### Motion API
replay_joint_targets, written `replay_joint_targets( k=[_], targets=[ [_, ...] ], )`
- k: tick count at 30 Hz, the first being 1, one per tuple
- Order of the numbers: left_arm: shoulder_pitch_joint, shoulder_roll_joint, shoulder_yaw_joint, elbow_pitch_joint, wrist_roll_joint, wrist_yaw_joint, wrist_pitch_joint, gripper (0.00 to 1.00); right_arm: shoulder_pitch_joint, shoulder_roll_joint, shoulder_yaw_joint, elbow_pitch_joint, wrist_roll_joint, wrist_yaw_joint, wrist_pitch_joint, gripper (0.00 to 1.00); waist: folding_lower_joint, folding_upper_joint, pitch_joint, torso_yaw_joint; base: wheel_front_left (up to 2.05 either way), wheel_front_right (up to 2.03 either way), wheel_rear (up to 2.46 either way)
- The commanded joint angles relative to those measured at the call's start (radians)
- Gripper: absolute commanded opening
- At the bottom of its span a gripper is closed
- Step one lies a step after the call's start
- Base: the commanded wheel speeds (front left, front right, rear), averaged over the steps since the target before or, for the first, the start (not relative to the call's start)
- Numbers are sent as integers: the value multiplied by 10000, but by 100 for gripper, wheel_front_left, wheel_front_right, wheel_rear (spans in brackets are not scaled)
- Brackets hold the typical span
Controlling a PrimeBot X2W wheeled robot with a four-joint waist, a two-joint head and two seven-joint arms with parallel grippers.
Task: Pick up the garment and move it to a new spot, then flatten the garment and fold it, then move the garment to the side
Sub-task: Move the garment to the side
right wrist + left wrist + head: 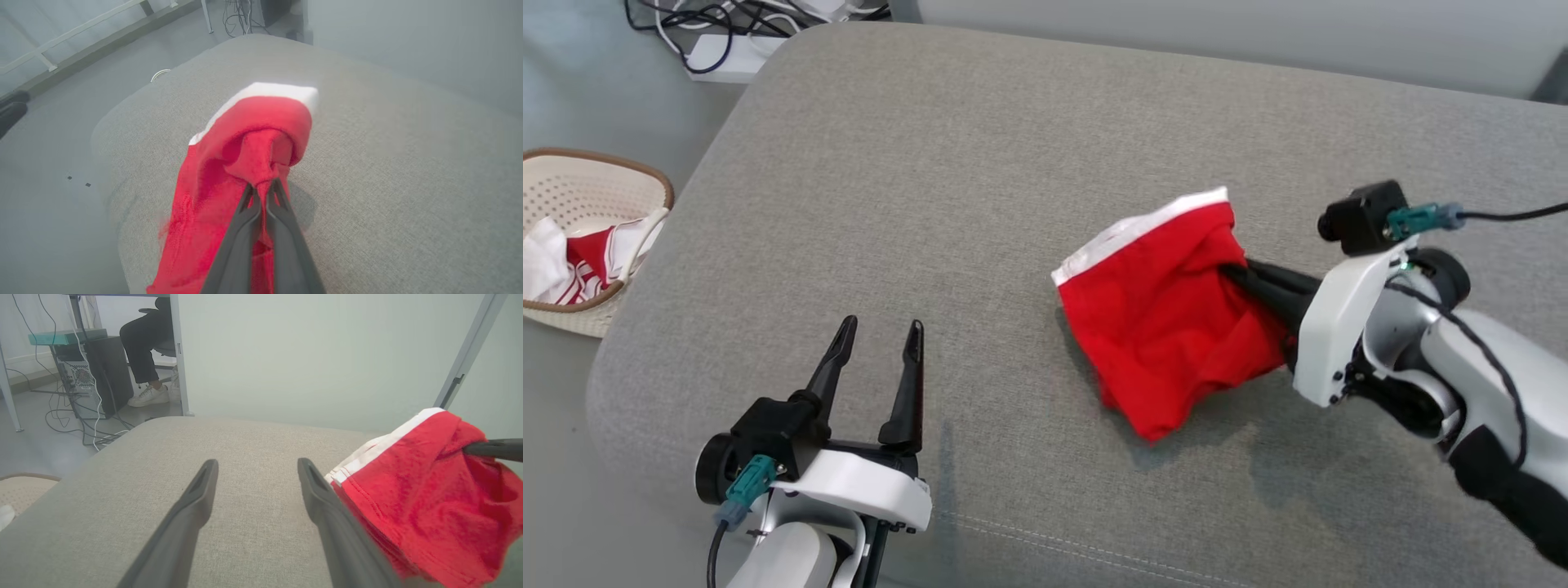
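As right gripper [261, 185] pinches garment [1168, 327] — basket [588, 192] leftward.

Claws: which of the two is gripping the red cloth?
The right claw, pinched shut on a bunched fold of the red garment over the grey cushion. The left claw stands open, holding nothing.

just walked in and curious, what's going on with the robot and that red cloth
The right pincer is shut on a red garment with a white band, holding it over a grey cushion. The left pincer hovers open and empty beside it. The garment is already folded. A basket with more clothes sits on the floor.
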Motion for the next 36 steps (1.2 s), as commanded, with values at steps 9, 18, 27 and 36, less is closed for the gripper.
replay_joint_targets(
  k=[9,18,27,36],
  targets=[
    [-240,-115,695,-215,501,-379,-104,100,-755,-1518,405,-1897,103,-27,589,0,0,0,-225,-808,0,0,0],
    [-350,-77,890,-191,771,-578,-104,100,-426,-2295,167,-2169,282,-27,807,0,0,0,-94,-2200,0,0,0],
    [-734,281,889,-479,953,-630,82,100,-321,-3098,-227,-1133,477,-27,179,0,0,0,563,-3625,0,0,0],
    [-1527,572,716,-1034,1240,-729,500,100,-1435,-3150,95,1266,-108,-27,-1196,0,0,0,1824,-4214,0,0,0]
  ],
)
